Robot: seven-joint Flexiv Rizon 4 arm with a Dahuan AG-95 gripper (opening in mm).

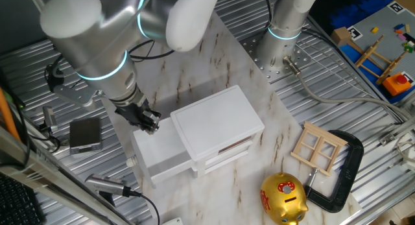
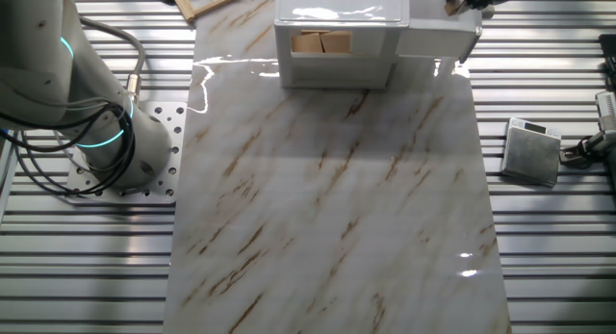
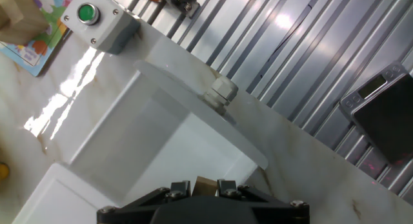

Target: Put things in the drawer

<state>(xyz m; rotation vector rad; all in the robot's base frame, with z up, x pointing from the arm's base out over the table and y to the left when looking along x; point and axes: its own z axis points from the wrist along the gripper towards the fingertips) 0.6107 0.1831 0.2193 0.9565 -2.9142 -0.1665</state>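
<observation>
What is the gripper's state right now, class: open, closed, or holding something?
Gripper: closed on the small brown block, held between its jaws above the open drawer.

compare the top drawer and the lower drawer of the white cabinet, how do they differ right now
The top drawer is pulled out, open to above; the lower drawer sits shut in the cabinet. The gripper hangs over the top drawer with a small brown block between its fingers; nothing hangs over the lower drawer. The top drawer's round knob shows in the hand view; the lower drawer's does not. Both are plain white.
</observation>
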